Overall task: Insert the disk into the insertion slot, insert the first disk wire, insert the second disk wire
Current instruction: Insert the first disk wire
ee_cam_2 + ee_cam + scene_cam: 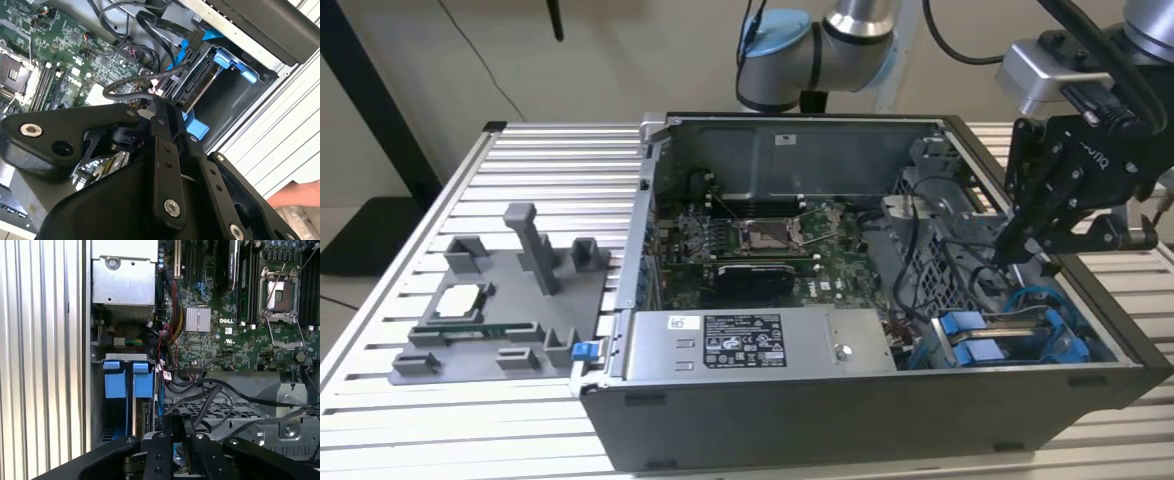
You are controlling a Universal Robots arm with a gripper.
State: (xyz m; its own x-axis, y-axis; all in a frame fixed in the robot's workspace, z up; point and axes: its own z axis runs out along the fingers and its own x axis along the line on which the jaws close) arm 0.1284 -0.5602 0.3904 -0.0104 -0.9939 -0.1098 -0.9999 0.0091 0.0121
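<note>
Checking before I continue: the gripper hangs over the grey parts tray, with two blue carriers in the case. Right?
No: the exterior view shows the gripper near the blue carriers inside the case; the grey parts tray lies outside it.

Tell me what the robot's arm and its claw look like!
The arm is made of round silver-grey tubes with a light blue cap on its joint, and black cables hang beside it. The gripper is black, built from flat bars joined with shiny silver screws.
</note>
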